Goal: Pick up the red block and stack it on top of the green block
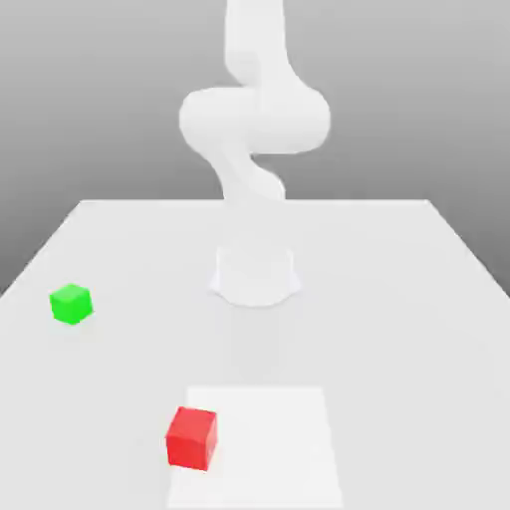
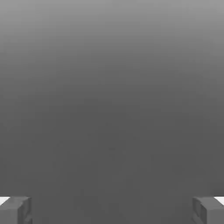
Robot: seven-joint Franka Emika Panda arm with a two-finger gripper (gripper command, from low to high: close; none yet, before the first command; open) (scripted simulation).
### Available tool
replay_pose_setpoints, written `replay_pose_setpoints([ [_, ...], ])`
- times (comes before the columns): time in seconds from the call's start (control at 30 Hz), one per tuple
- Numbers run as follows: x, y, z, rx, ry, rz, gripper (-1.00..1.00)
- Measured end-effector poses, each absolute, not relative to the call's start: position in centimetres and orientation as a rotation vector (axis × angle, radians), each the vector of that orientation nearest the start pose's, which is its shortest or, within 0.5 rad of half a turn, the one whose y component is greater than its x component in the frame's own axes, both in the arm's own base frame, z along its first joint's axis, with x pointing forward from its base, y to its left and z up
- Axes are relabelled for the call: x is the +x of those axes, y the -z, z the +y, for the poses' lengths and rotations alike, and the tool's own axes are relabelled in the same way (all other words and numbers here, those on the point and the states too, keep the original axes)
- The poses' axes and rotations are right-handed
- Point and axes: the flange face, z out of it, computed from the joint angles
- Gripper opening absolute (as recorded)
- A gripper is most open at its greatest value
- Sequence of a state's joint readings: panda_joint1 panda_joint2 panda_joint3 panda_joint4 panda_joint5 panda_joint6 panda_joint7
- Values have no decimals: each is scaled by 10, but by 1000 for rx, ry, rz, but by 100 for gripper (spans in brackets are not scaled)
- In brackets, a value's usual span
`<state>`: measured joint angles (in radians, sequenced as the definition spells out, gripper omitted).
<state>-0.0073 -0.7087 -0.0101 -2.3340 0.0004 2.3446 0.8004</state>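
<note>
Red block sits untouched, well apart from green block. Gripper released; descend centred, straddle parallel faces squarely.

Arm: the white arm rises from its round base and folds at a bulky joint higher up.
Claw: seen in the hand view, the claw is spread wide, two grey fingertips far apart, nothing between them.

the scene is lit evenly and brightly; the white table is nearly washed out, and shadows are barely cast.
</note>
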Motion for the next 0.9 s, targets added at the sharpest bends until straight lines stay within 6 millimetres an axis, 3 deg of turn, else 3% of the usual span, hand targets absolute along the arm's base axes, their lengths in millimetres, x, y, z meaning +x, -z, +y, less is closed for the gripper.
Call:
replay_pose_setpoints([
  [0.17,435,-564,-25,-2575,739,1175,0],
  [0.37,464,-438,-46,-2661,495,1288,0],
  [0.53,460,-333,-62,-2717,282,1380,0],
  [0.7,432,-234,-77,-2754,58,1476,0],
  [0.9,423,-157,-78,-2766,1,1490,0],
])
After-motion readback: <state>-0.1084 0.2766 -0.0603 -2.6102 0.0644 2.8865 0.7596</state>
